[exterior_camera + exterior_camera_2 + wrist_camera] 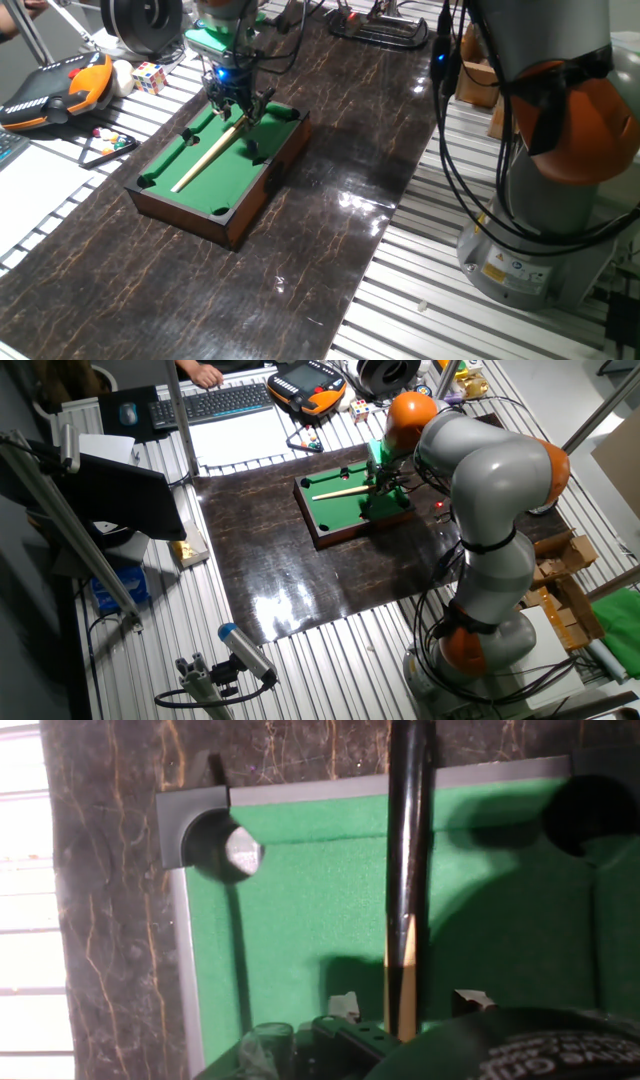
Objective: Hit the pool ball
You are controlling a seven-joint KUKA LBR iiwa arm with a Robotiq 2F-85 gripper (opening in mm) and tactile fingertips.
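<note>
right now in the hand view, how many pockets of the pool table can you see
2. One corner pocket sits at the upper left of the green felt; the other pocket is at the upper right, partly shadowed. Any further pockets fall outside this view.

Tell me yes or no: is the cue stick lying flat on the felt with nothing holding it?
Yes. The tool is open around the cue stick at its upper end over the pool table.

Pool ball [242, 853] seemingly in corner pocket
</note>
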